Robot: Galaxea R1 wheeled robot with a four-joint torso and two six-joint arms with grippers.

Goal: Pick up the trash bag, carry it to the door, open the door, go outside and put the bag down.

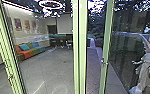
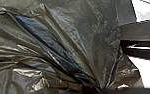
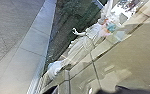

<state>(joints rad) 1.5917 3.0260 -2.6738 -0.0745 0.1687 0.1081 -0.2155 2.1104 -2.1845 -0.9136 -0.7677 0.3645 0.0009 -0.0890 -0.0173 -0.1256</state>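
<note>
By left gripper [image 2: 99, 90] is pinched shiny dark plastic bag [image 2: 73, 37]; right gripper's [image 3: 98, 91] state cannot be told. Green-framed glass door [image 1: 82, 50]: seen at twelve o'clock.

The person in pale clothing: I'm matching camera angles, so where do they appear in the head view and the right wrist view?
Head view: the person is at the right edge, in the dark glass.
Right wrist view: near the middle, aslant, alongside the dark green strip.
Shared landmark: the pale paving strip beside the darker grey paving.
</note>
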